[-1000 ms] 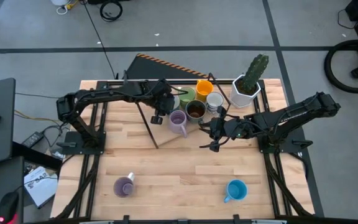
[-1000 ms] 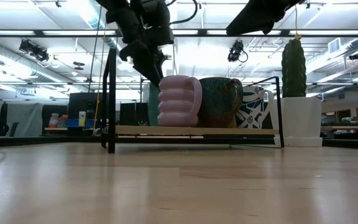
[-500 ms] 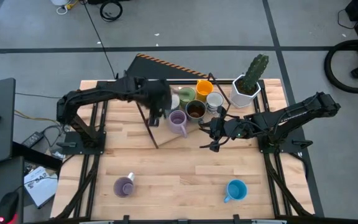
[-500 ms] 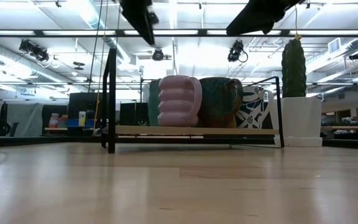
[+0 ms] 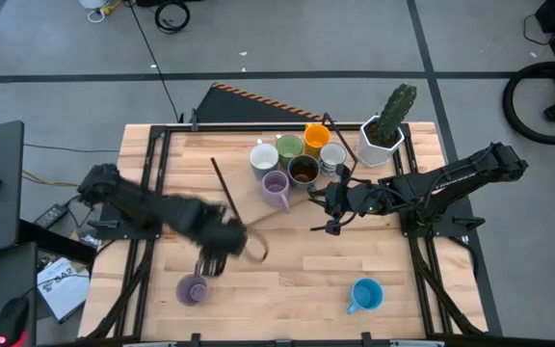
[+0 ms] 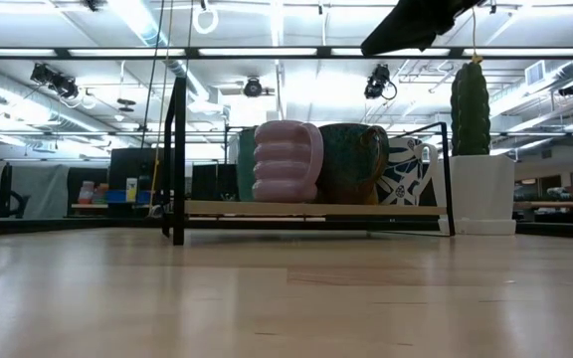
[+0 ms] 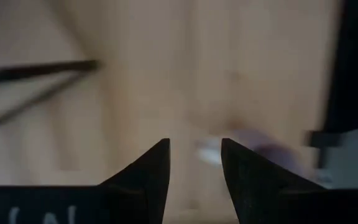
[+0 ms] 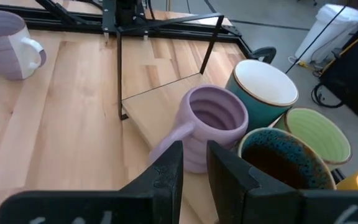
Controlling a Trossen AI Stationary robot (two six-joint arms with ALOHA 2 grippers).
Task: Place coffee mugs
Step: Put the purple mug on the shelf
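Six mugs stand crowded on a wooden board inside a black wire frame (image 5: 224, 188) at the table's far middle: white (image 5: 263, 156), green (image 5: 289, 146), orange (image 5: 316, 135), grey-white (image 5: 333, 154), dark brown (image 5: 303, 171) and ribbed lilac (image 5: 276, 189). A purple mug (image 5: 193, 289) with a white handle stands alone near the near-left corner, and a blue mug (image 5: 364, 294) stands near-right. My left gripper (image 5: 210, 263) is blurred just far-right of the purple mug (image 7: 260, 149), open and empty. My right gripper (image 8: 194, 155) hovers nearly shut beside the lilac mug (image 8: 213, 121), touching nothing.
A white faceted pot with a cactus (image 5: 383, 133) stands right of the mug cluster at the far edge. The frame's upright rods (image 6: 177, 149) rise above the board. Bare wood lies between the purple and blue mugs along the near edge.
My left arm has swung fast from the mug cluster at the far middle toward the near-left, ending by the lone purple mug, and has left the low view. The mugs and my right arm have stayed put.
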